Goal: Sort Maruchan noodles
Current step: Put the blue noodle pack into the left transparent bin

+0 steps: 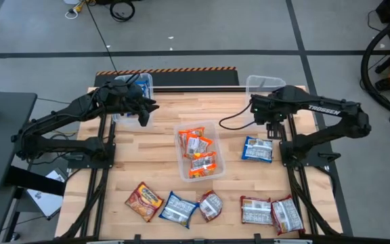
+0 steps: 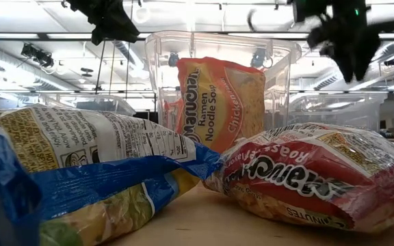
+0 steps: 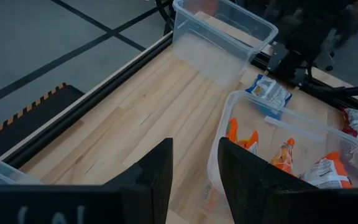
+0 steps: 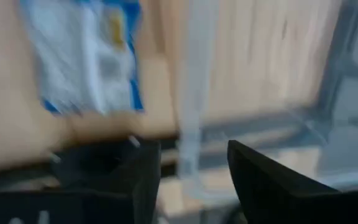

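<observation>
Nearest low camera: blue packet (image 2: 81,178), dark red packet (image 2: 306,174); behind, orange packet (image 2: 217,102) reading "Maruchan Ramen Noodle Soup", standing in centre bin (image 2: 286,61). Further packets lying along table's (image 1: 154,135) front edge. Right gripper (image 4: 188,171) parted, empty, above blue packet (image 1: 257,150). Left gripper (image 3: 194,168) gapped, empty, high up near back-left bin
</observation>
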Motion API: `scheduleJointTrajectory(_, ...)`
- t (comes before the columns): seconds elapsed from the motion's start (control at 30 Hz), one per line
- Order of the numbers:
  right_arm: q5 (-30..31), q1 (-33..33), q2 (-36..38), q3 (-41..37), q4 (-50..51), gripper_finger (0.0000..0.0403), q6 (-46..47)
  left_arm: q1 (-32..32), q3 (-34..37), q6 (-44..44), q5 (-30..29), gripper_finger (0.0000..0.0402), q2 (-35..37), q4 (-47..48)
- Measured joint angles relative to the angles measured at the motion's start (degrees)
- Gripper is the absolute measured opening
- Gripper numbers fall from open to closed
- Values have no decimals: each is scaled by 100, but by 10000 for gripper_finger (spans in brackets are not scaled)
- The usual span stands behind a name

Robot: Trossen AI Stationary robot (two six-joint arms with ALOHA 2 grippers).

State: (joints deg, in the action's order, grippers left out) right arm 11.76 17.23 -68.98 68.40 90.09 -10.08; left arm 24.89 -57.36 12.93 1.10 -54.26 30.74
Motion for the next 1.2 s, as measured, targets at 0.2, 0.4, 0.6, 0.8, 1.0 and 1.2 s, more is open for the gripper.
scheduleJointTrajectory(0.2, -845, -1250, 161, 582, -599, 199, 707, -1, 0, 131, 0, 133, 0, -11)
scheduleJointTrajectory(0.4, -1315, -2296, 84, -17, -1805, 199, 808, -3, 0, 181, 2, 133, 0, -13)
scheduleJointTrajectory(0.6, -1289, -2406, -207, -1095, -2956, 201, 517, -12, 1, 165, 2, 133, 0, -13)
scheduleJointTrajectory(0.8, -1120, -2219, -534, -1722, -3308, 201, -304, -12, 2, 160, 2, 133, 0, 1)
scheduleJointTrajectory(1.0, -874, -1908, -773, -2256, -3592, 198, -495, -14, 2, 152, 2, 133, 0, 81)
scheduleJointTrajectory(1.2, -1015, -1831, -963, -2591, -3897, 197, -792, -10, 2, 151, 2, 133, 1, 87)
